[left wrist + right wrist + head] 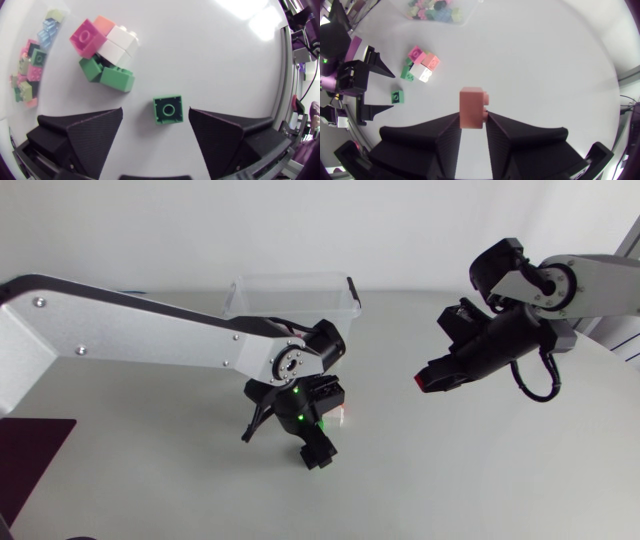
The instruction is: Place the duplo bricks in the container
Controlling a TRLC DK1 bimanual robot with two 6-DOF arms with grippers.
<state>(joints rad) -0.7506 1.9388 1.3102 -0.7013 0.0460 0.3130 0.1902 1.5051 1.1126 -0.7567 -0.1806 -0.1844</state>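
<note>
Your right claw (472,119) clamps a red brick (471,104): next, carry it over the container (300,300). Left claw (155,114) gapes wide around a green brick (168,110).

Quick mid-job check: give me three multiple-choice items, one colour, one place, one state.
1. The right gripper's brick is: A blue, B red, C yellow.
2. The lone green brick lies: A in the right gripper, B between the left gripper's fingers, C on another brick.
3. The left gripper is: A open, B shut on the green brick, C out of view.
Answers: 1 B, the red brick is pinched between both fingers. 2 B, it sits untouched between them. 3 A, gaps show on either side of the brick.
</note>
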